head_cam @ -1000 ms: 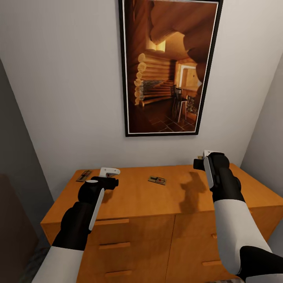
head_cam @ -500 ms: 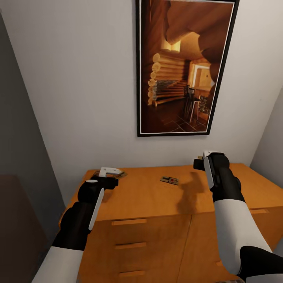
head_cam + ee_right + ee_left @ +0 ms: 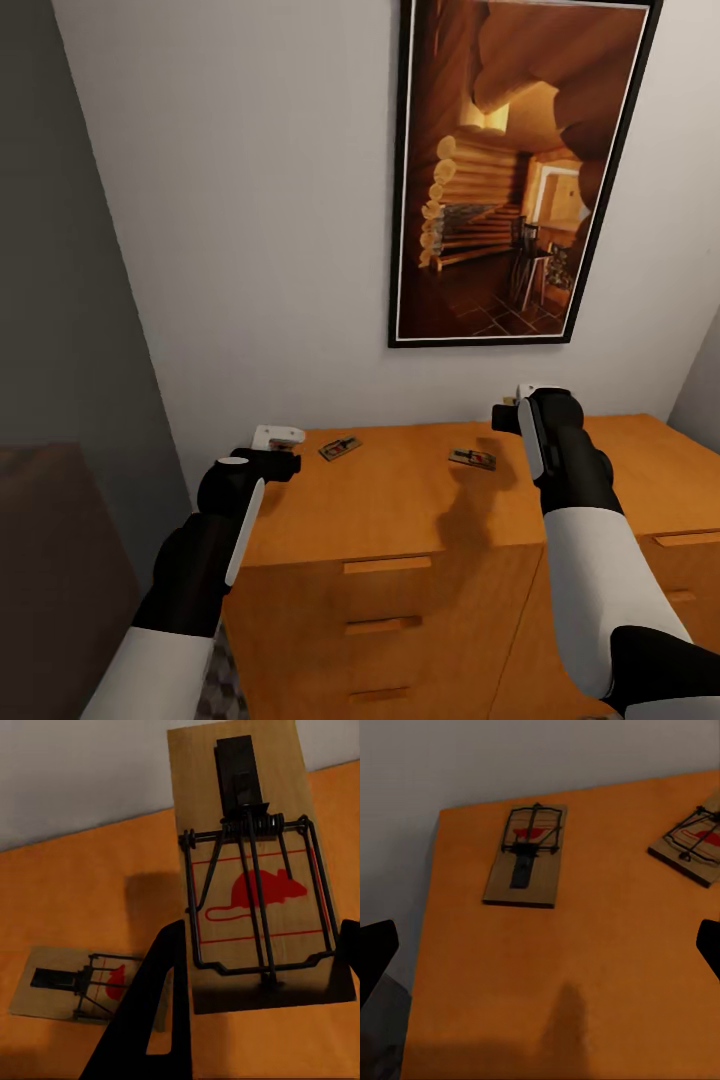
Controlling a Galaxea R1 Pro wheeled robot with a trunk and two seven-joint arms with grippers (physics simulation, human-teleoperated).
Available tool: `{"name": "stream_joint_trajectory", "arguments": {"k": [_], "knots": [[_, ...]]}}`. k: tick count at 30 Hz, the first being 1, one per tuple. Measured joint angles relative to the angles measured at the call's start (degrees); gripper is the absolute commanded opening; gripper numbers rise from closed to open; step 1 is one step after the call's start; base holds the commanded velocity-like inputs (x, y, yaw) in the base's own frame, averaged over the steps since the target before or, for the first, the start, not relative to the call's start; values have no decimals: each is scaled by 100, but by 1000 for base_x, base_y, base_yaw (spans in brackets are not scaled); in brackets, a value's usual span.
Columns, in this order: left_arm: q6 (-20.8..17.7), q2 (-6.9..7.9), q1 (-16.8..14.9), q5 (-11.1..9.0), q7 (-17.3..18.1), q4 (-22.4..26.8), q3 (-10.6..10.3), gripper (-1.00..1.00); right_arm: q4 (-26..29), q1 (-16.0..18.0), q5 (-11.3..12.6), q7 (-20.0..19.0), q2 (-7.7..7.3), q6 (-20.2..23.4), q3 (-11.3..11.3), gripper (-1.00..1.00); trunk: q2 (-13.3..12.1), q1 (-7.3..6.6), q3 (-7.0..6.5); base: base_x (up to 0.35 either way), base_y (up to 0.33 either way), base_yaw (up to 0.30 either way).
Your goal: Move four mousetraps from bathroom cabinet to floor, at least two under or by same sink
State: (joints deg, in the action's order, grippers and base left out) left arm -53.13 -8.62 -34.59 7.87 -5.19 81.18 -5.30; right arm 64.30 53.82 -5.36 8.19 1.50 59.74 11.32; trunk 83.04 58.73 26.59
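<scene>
Gripping a flat wooden mousetrap, right jaws close; left jaws gape above smooth orange cabinet.

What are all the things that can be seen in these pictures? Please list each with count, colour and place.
mousetraps: three seen, tan wood with dark wire and red mouse print; two lie flat and apart on the cabinet top, one is held in the right gripper
cabinet: one, orange-brown, against the wall, drawer fronts with handles
picture: one, black frame, log-cabin interior, on the wall above the cabinet
wall: white
left gripper: dark fingers, open, above the cabinet's left end
right gripper: dark fingers, shut on a mousetrap, above the cabinet top
</scene>
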Motion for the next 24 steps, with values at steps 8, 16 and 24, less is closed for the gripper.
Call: {"name": "stream_joint_trajectory", "arguments": {"k": [8, 16, 24], "knots": [[3, 0, 0, -1, 0, -2, 6, 100, -16, 0, 1, 7, 0, 0, 0, -100, 0, 0, 0, 0, 24, 0], [6, 1, 0, -1, -10, -12, 7, 100, -34, 0, 1, 9, -4, 0, 6, -100, 0, -2, 0, 87, 3, 0], [13, 1, 0, -9, -26, -19, 106, 100, -36, 0, 2, 9, 1, 0, -1, -100, 0, -3, 0, 290, 0, 0]]}}
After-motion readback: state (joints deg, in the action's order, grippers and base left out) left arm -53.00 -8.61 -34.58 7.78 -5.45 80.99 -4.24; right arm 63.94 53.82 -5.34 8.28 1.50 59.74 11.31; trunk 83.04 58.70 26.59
